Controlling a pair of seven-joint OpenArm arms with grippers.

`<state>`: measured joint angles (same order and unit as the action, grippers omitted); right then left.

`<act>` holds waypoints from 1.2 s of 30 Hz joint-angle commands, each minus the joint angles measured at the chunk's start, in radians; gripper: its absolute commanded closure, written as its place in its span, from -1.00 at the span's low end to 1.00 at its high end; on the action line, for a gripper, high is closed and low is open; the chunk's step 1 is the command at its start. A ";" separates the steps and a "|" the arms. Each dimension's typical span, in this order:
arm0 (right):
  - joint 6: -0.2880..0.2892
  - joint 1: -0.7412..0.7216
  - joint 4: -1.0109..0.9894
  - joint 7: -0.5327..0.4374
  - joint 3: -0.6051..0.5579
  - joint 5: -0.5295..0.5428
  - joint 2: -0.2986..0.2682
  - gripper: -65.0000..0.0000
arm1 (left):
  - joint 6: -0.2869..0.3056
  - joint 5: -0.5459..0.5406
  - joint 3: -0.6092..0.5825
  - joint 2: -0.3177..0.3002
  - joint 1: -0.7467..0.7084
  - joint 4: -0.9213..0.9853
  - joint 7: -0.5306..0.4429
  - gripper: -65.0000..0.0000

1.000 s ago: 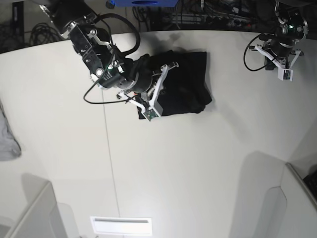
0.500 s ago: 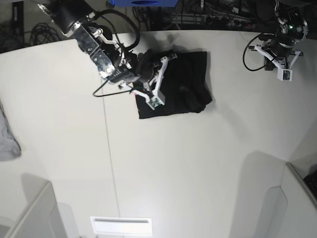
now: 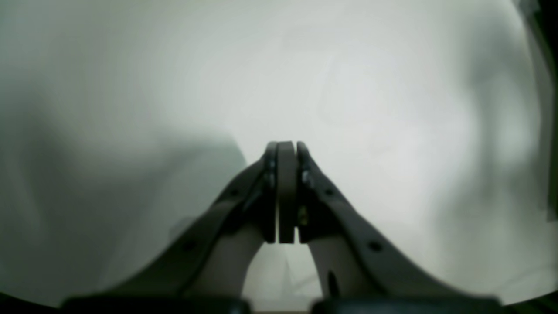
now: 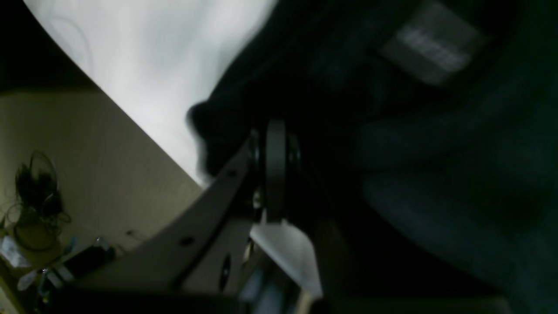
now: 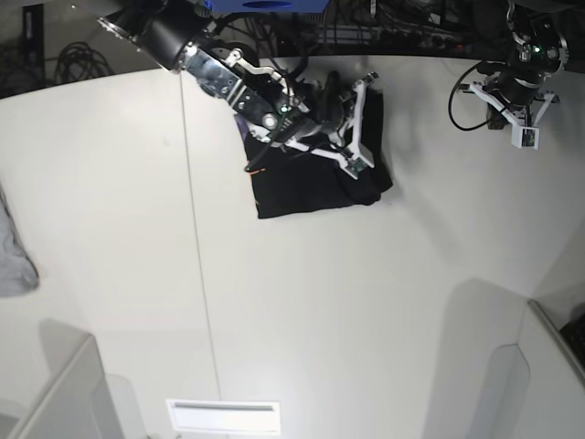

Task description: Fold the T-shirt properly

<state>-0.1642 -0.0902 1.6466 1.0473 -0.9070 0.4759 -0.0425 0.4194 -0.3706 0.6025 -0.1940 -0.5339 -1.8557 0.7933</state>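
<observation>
The T-shirt (image 5: 311, 187) is lying on the far part of the white bench (image 5: 302, 311), a little right of the middle, already gathered into a compact dark block rather than spread flat. Its near and left edges are looking fairly straight, but the right side is bulging into a rounded lump and the surface is creased, so I would judge the main folds done and the tidying still open.

The right gripper (image 5: 352, 157) is reaching in from the far left and hanging over the right part of the folded cloth. Its own camera is showing the jaws pressed together, with black fabric close around and behind them and a pale label patch (image 4: 431, 41) further off. I cannot tell whether a thin layer is pinched between the pads or whether the tips are merely pushing against the cloth; no fold is visibly lifting in the overhead view.

The left gripper (image 5: 526, 133) is sitting well apart at the far right corner of the bench, clenched on nothing, with only bare bench under it in its wrist view.

A light grey cloth (image 5: 14, 261) is lying at the left edge, not part of this job.

To my eye what is left is flattening that right-hand bulge, squaring the packet, and getting the arm clear of it.
</observation>
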 commanded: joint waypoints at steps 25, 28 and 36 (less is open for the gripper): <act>0.008 -0.107 -0.133 -0.206 0.151 0.014 0.077 1.00 | 0.002 -0.195 -0.002 -0.017 -0.010 -0.015 -0.018 1.00; 0.008 -0.112 -0.133 -0.210 0.108 0.014 0.080 1.00 | 0.002 -0.196 -0.003 -0.014 -0.010 -0.020 -0.018 1.00; 0.005 -0.087 0.103 -0.129 0.208 0.016 0.011 1.00 | 0.002 -0.382 0.003 -0.020 -0.016 -0.025 -0.018 1.00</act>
<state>-0.1589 -0.1616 1.7378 0.9329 -0.7025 0.4911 -0.0338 0.4191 -0.7437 0.5953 -0.2008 -0.5465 -1.8599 0.7959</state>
